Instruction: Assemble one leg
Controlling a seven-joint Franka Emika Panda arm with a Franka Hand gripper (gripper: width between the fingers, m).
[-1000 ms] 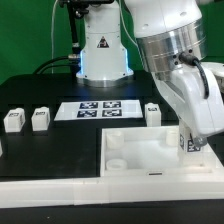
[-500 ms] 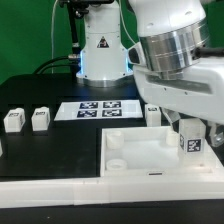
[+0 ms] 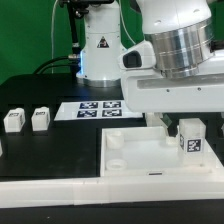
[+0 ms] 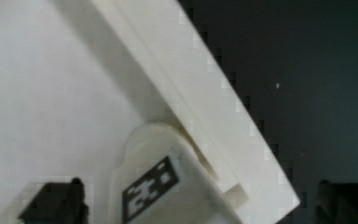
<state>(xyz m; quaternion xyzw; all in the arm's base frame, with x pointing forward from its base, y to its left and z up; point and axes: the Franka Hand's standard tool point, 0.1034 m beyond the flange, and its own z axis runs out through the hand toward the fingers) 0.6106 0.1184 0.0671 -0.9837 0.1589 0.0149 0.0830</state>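
Note:
A white leg point(image 3: 191, 138) with a black-and-white marker stands upright at the right-hand end, in the exterior view, of the large white square piece point(image 3: 140, 152). My gripper point(image 3: 190, 122) hangs right over it. In the wrist view the leg point(image 4: 158, 185) lies between the two dark fingers point(image 4: 53, 200), with a gap showing beside it, next to the square piece's edge point(image 4: 176, 90). The jaws look open around the leg. Two more legs point(image 3: 13, 121) point(image 3: 40, 119) stand at the exterior view's left.
The marker board point(image 3: 98, 108) lies behind the square piece. Another leg point(image 3: 154, 119) is partly hidden behind my hand. The robot base point(image 3: 100, 50) stands at the back. A white ledge point(image 3: 60, 190) runs along the front.
My hand has turned about the leg from a slanted pose to square-on. The leg has stayed in the same spot on the square piece.

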